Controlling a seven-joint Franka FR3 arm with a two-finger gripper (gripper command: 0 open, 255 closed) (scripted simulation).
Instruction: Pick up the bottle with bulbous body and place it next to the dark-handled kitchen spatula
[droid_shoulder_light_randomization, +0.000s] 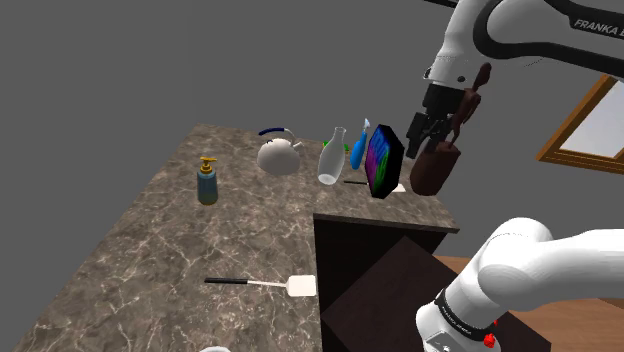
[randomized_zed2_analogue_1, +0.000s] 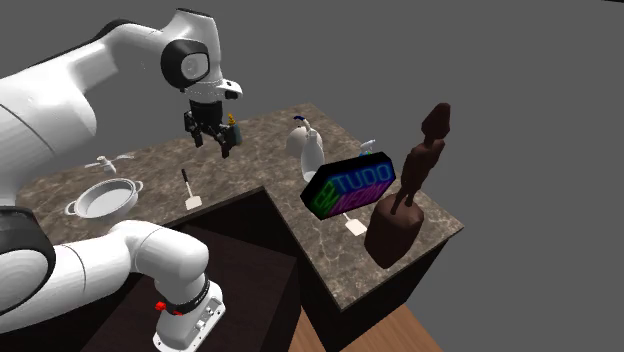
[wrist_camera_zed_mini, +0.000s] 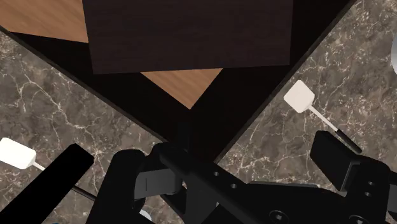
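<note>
Gripper: the black gripper has its fingers spread wide with nothing between them; it hangs in the air above the inner corner of the L-shaped marble counter
Below the gripper: in the wrist view, the dark stand, a wedge of wood floor, and marble on both sides
Bottle: the clear bottle with a narrow neck and rounded body stands upright on the far leg of the counter, between the white kettle and the black sign, untouched by the gripper
Spatula: the spatula lies flat on the other leg, well apart from the bottle; its white blade is close to the counter's inner edge and its dark handle points away from that edge
Open room: a broad bare stretch of marble lies between the soap dispenser and the spatula
Crowded edge: kettle, bottle, sign and brown statue stand in a close row; the statue is near the counter's end corner
Other end: a pale pot sits near the arm's base
Writing: the sign shows "TUDO" in glowing letters, with a lower line I cannot read surely; the arm bears "FRANKA", cut off by the shoulder view's edge
</note>
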